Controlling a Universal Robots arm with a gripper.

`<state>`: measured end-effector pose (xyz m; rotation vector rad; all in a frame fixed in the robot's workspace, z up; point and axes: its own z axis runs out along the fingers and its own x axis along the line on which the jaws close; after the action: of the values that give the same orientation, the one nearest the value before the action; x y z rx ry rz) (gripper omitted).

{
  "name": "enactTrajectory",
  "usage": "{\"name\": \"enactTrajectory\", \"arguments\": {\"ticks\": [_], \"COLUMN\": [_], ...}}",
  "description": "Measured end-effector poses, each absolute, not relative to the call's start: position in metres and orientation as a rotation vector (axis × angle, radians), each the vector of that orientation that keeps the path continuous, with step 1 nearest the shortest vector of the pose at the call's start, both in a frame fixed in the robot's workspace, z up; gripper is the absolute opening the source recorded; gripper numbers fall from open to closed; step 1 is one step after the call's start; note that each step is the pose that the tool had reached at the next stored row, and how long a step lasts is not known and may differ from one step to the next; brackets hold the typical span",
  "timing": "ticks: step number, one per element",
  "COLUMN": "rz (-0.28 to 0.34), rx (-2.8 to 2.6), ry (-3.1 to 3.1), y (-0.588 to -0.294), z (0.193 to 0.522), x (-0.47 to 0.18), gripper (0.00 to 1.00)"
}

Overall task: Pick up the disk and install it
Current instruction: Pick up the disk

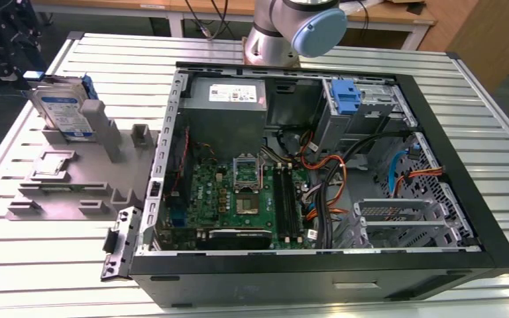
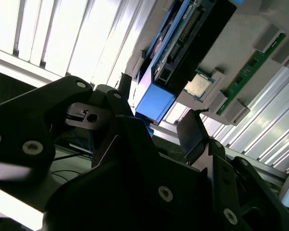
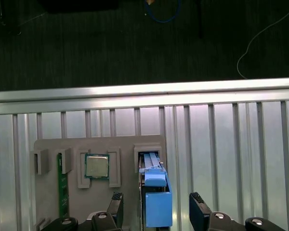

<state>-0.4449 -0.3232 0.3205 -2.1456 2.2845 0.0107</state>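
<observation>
End effector (image 3: 156, 198), spread wide, flanks the upright, blue-railed, white-labelled disk (image 1: 64, 111).

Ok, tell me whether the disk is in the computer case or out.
Out: the disk stands on edge in the grey holder beside the computer case, the open gripper straddling it.

Blue-railed disk (image 1: 64, 111) stands upright in the grey holder (image 1: 76, 189).

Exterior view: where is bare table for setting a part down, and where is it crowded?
Bare table lies camera-side of the grey holder and at the exterior view's right of the computer case. Crowded: holder and case interior.
</observation>
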Motion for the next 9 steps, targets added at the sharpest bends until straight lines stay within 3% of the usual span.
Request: {"name": "enactTrajectory", "arguments": {"ticks": [9], "rz": [0.011], "rx": [-2.151], "ry": [2.279], "y": [-0.3232], "z": [0.3205], "x": [-0.4449], "gripper": [0.65]}}
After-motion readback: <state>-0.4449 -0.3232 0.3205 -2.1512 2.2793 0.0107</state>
